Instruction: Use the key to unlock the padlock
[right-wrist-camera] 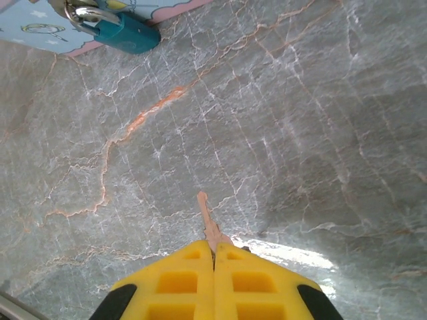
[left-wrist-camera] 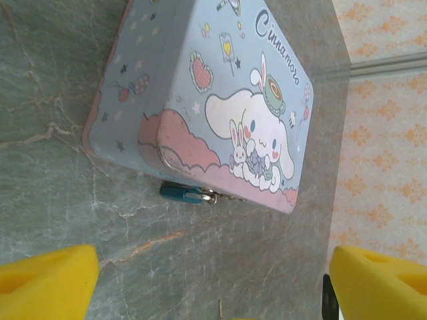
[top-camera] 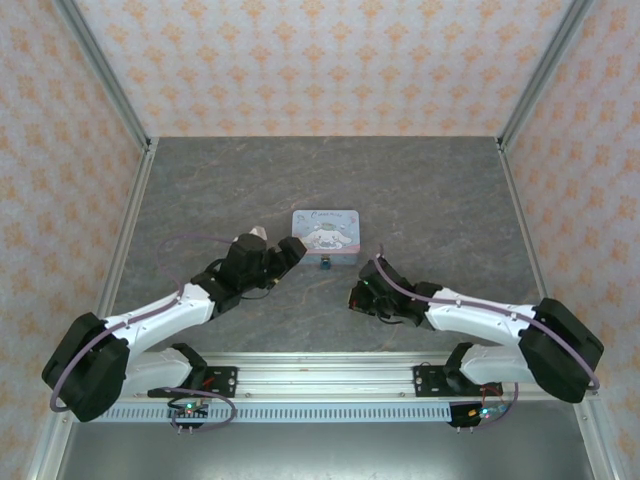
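Right end effector (right-wrist-camera: 214,257) clamped on thin pale metal key (right-wrist-camera: 207,219), small teal padlock (right-wrist-camera: 127,33) at 11 o'clock by pastel-blue cartoon tin (right-wrist-camera: 30,27), left end effector (left-wrist-camera: 213,283) apart; insertion and turning left.

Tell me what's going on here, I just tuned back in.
The right claw is shut on the key, whose blade pokes out past the fingertips above the table, a stretch short of the padlock. The padlock lies at the front edge of the blue tin, hooked to it, and the key is not yet in it. The left claw is open and holds nothing, facing the tin from the other side.
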